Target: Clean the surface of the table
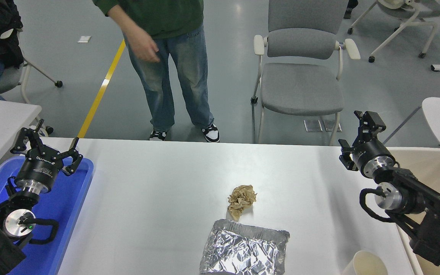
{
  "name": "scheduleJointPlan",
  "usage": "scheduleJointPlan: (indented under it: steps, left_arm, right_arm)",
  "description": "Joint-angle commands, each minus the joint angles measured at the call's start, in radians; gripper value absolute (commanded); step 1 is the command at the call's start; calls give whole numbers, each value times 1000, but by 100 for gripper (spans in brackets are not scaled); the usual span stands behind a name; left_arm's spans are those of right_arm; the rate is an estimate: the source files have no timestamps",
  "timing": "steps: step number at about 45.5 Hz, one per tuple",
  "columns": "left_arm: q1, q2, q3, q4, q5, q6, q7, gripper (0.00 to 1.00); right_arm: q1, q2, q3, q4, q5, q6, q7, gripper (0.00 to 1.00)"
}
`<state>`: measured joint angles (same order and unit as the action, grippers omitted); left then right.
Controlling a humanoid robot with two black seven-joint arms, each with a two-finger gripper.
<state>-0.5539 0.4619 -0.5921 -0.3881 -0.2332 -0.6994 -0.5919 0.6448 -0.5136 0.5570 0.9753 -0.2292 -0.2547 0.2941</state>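
**Litter mid-surface, both pincers spread**

Your white surface (159,198) carries a crumpled brown paper (241,200) touching a foil tray (245,252); a cup (366,263) sits near right. Left pincer (46,147) gapes over the blue tray (69,214); right pincer (355,133) gapes, empty.

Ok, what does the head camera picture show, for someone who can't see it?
A white table holds a crumpled brown paper ball, a foil tray and a cup. Open left pincer over a blue tray; right pincer raised.
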Motion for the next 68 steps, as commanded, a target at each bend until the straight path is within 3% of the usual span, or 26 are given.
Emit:
scheduleJointPlan:
  steps: [1, 12, 21, 36, 53, 68]
  left_arm:
    - [0, -2, 0, 0, 0, 0, 0, 100]
    - [0, -2, -2, 0, 0, 0, 0, 100]
    - [0, -2, -2, 0, 0, 0, 0, 100]
    - [0, -2, -2, 0, 0, 0, 0, 100]
    - [0, -2, -2, 0, 0, 0, 0, 100]
    - [0, -2, -2, 0, 0, 0, 0, 100]
  right_arm:
    - [67, -149, -202, 78, -56, 63, -3, 100]
    - [199, -341, -499, 233, -287, 80, -3, 100]
    - [205, -508, -583, 399, -577, 121, -3, 100]
    - [185, -683, -724, 476, -916, 138, -1, 100]
    - [148, -807, -825, 554, -1156, 135, 3, 100]
    - [96, -827, -828, 600, -1174, 132, 3, 100]
